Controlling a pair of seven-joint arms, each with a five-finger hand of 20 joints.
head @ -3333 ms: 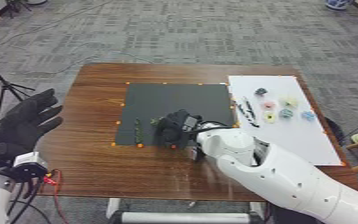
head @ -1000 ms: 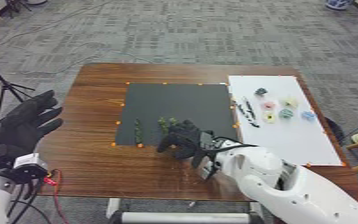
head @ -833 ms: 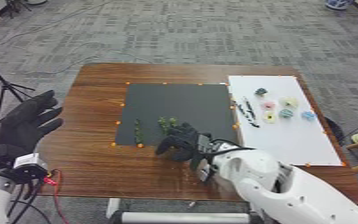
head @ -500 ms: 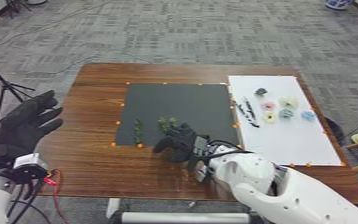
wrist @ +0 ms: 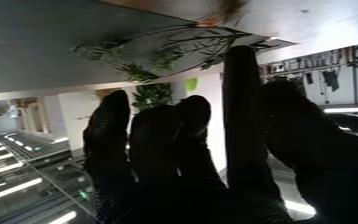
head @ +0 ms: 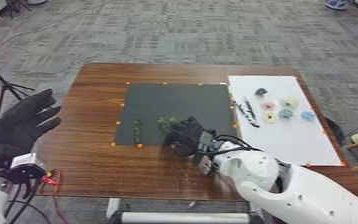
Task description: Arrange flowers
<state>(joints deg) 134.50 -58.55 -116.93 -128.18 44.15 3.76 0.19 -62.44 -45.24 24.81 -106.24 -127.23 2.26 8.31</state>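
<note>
In the head view my right hand (head: 188, 137) is at the front edge of the black mat (head: 180, 102), just right of a leafy green sprig (head: 166, 124). A darker green stem (head: 138, 133) lies farther left on the mat. The right wrist view has my right hand (wrist: 180, 150) part open, fingers straight, one fingertip overlapping the leafy green sprig (wrist: 162, 59); whether they touch I cannot tell. Small pink (head: 269, 105), yellow (head: 269, 117), cream (head: 289, 101), teal (head: 286, 114) and blue flowers (head: 308, 115) lie on the white board (head: 291, 142). My left hand (head: 17, 125) is open off the table's left side.
A dark rosette (head: 261, 92) and black-and-white strips (head: 247, 113) share the white board. Orange markers line the mat and board edges. A red cable (head: 57, 182) hangs by the left wrist, and a chair stands beyond the table's right edge.
My right hand has drawn back from over the leafy sprig toward the front right, uncovering it, then shifted slightly forward and right. The left hand has barely moved.
</note>
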